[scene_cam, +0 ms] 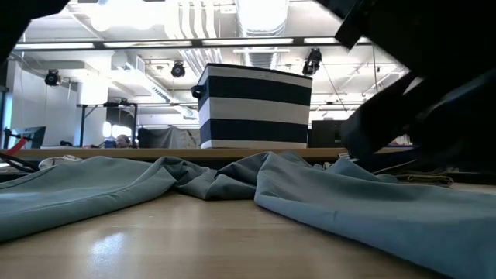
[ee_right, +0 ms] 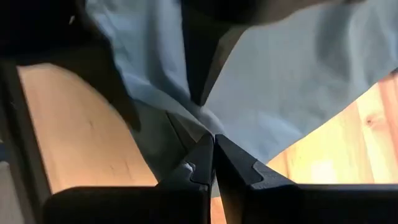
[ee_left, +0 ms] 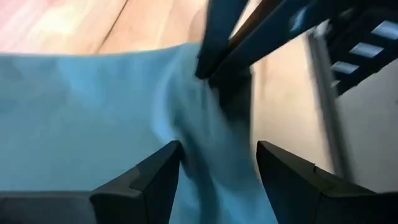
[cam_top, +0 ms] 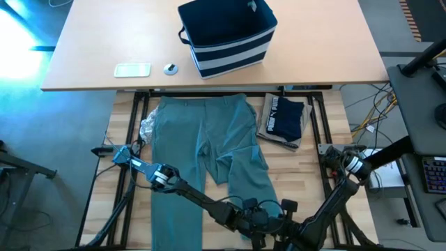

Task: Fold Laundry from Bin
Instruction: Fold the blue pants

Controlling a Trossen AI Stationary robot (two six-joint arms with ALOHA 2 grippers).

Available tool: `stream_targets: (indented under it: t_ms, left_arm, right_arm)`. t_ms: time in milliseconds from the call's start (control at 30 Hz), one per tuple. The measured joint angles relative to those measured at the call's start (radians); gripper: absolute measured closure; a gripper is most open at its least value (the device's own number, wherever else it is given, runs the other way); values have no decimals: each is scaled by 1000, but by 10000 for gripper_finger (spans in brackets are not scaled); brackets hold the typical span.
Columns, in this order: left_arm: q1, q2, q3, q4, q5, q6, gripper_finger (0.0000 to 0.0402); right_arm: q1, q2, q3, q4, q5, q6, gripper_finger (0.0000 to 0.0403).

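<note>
Teal-green trousers lie spread flat on the wooden table, waist toward the far edge. The right leg is crumpled near the crotch. Both grippers are at the near edge, by the leg ends. My right gripper is shut on teal cloth. My left gripper stands open just above a ridge of the same cloth; whether it touches the cloth I cannot tell. The navy striped bin stands on the far table. A folded navy garment with white print lies on a tan one, right of the trousers. My right gripper pinches a small gather of the trousers' teal cloth between its two fingertips, coming steeply from above. Folds run up to the tips, so the cloth is drawn up into a peak there while the rest lies on the table. One layer or several, I cannot tell.
A grey-white patterned garment lies bunched at the trousers' left side. A white flat object and a small round one lie on the far table, left of the bin. Bare wood shows in front of the cloth.
</note>
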Motion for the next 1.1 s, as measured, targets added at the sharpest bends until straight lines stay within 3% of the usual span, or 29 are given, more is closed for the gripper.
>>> stream_targets:
  t_ms: [300, 567, 867, 1100]
  left_arm:
    - [3, 14, 1, -8, -39, -76, 221]
    - [10, 12, 31, -85, -26, -99, 388]
    - [30, -12, 31, -239, -19, -120, 401]
    - [17, -36, 170, -472, -32, -122, 401]
  right_arm:
    - [1, -47, -1, -18, 42, -3, 394]
    - [30, -48, 0, -9, 30, -10, 394]
    - [76, -13, -15, 206, 39, -36, 365]
    - [38, 85, -18, 233, 158, 25, 376]
